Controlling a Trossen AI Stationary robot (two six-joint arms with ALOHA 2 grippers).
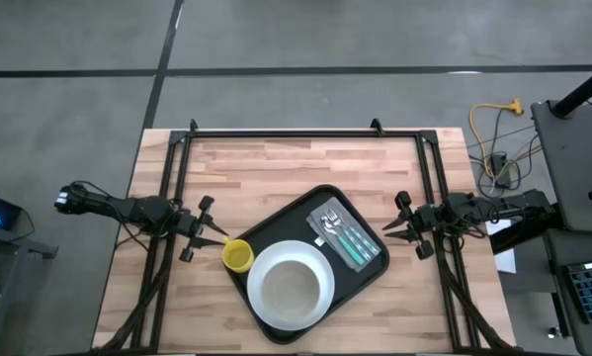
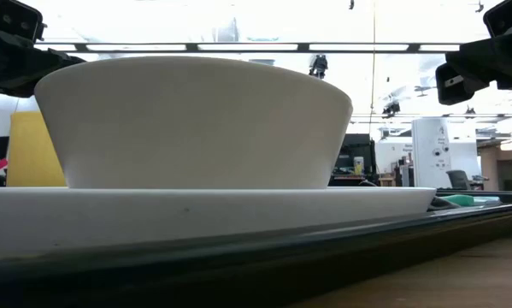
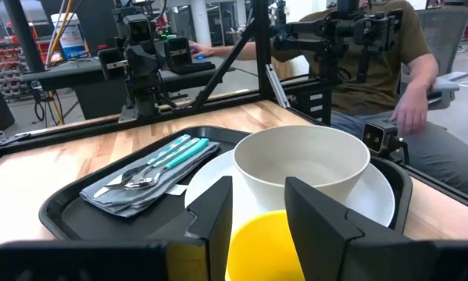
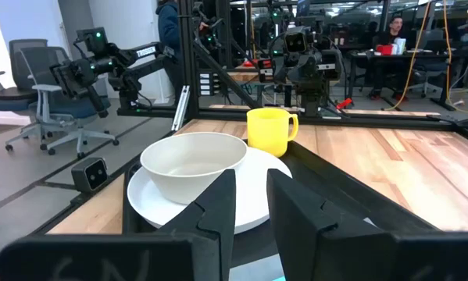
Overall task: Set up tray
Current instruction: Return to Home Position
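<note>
The black tray (image 1: 276, 225) lies turned at an angle on the middle of the wooden table. On it rests a white plate (image 1: 264, 309) with a white bowl (image 1: 291, 287) standing on it. A grey napkin with teal-handled cutlery (image 1: 347, 237) lies on the tray's right part. A yellow cup (image 1: 238, 255) stands upright at the tray's left corner. My left gripper (image 1: 216, 235) hovers open at the table's left, level, just short of the cup (image 3: 261, 246). My right gripper (image 1: 392, 227) hovers open by a narrow gap at the table's right, level, facing the tray.
Black frame rails (image 1: 296, 132) run along the table's far, left and right sides. Bare wood (image 1: 296, 163) lies beyond the tray toward the far edge. A small camera (image 3: 376, 138) sits at the near edge, and a seated person (image 3: 390, 70) shows beyond the table.
</note>
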